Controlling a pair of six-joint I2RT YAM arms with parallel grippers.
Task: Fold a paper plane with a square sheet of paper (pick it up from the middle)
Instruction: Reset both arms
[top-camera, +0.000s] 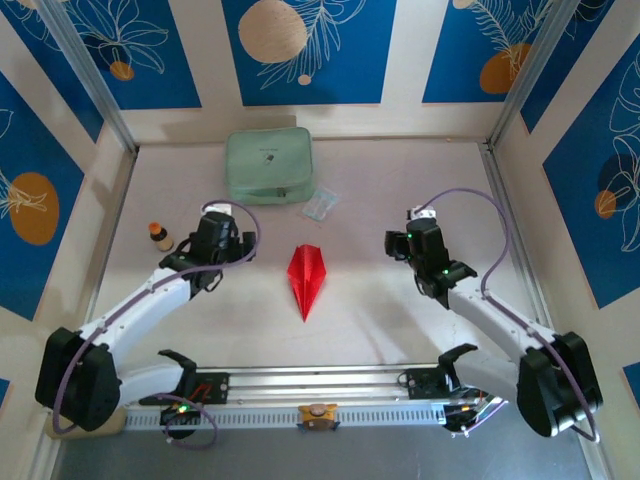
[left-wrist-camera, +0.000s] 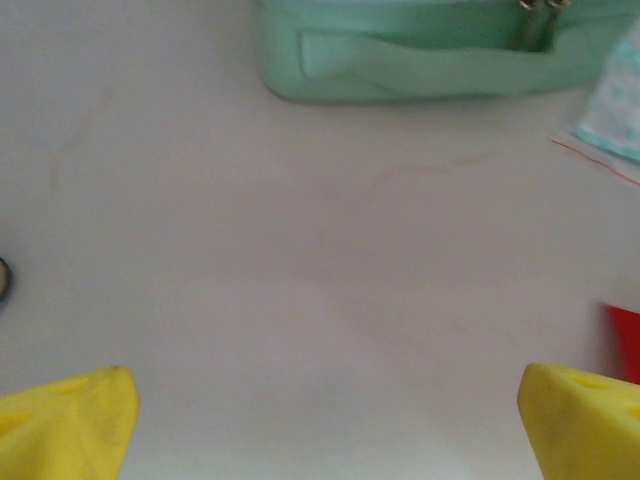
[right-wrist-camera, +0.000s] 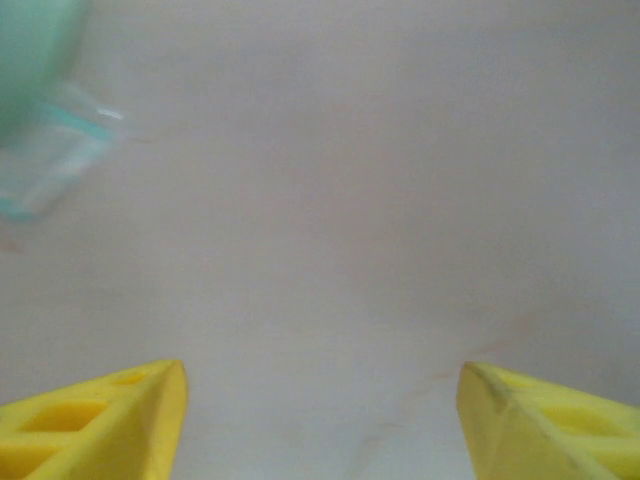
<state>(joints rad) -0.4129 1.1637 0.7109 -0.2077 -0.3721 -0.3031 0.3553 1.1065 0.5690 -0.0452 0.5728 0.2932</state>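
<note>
The paper plane (top-camera: 306, 277), a slim bright red dart with a long centre crease, lies flat on the table between the two arms, its sharp tip pointing toward the near edge. A sliver of its red paper (left-wrist-camera: 627, 340) shows at the right edge of the left wrist view. My left gripper (top-camera: 222, 222) hovers to the plane's left, open, with bare table between its yellow fingers (left-wrist-camera: 70, 425). My right gripper (top-camera: 418, 222) hovers to the plane's right, also open, yellow fingers (right-wrist-camera: 105, 425) wide apart over bare table.
A pale green pouch (top-camera: 268, 165) lies at the back centre, and it fills the top of the left wrist view (left-wrist-camera: 400, 50). A small clear plastic packet (top-camera: 321, 206) sits just right of it. A small brown bottle (top-camera: 160, 236) stands at the left.
</note>
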